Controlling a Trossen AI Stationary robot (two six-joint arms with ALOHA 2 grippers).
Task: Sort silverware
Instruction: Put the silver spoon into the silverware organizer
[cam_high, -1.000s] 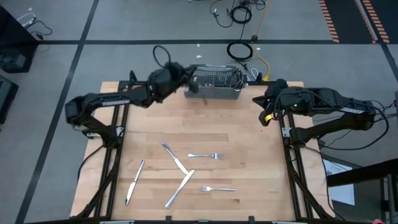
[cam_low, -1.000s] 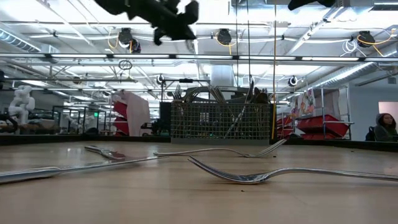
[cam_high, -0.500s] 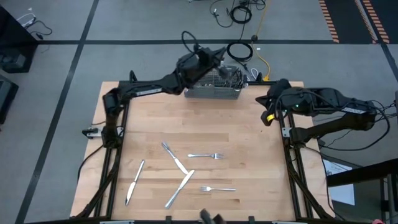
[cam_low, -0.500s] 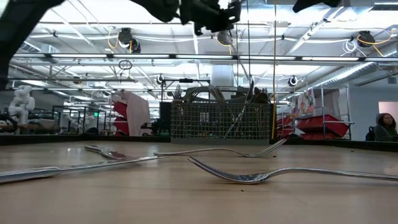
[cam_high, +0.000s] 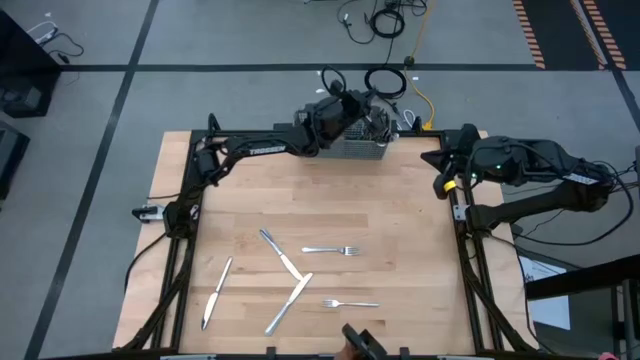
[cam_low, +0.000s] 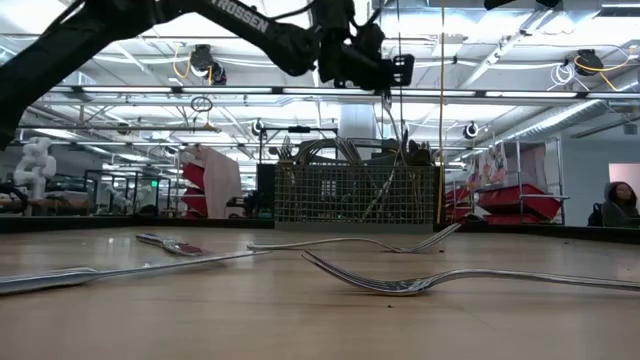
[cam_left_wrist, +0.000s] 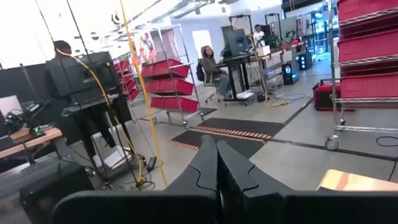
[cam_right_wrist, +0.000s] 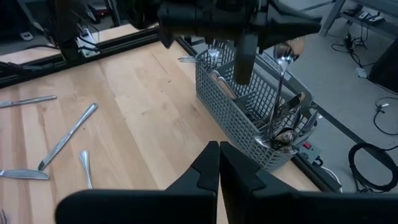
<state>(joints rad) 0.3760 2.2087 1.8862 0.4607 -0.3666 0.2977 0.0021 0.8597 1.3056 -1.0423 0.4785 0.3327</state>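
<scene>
- Left gripper moving high over the basket at the top centre of the high view, probably so that a piece can go straight down into a compartment.
- Fingers pressed together, seemingly pinching a slim utensil that hangs down toward the basket's rim; hard to tell whether it is a spoon or a fork.
- Held by one end and hanging near vertical, likely to slip between the handles already standing there.
- Right gripper closed on nothing, waiting at the right edge of the table in the high view, well clear of the left arm's path.
- Basket set at the far edge, leaving bare board for the loose pieces in front.
- Loose silverware spread in the lower centre of the high view, well apart from the basket: three knives, two of them touching in a rough Y, and two forks.
- Left knife lying alone toward the lower left; upper fork and lower fork lying on their sides, the upper one's tines to the right, the lower one's to the left.
- More pieces already standing upright in the basket, packed toward one end.
- All of it slim, bright and mirror-like; flat on the wood, so likely awkward to get fingers under.
- Sorting judged partly done, with five pieces left on the board.
</scene>
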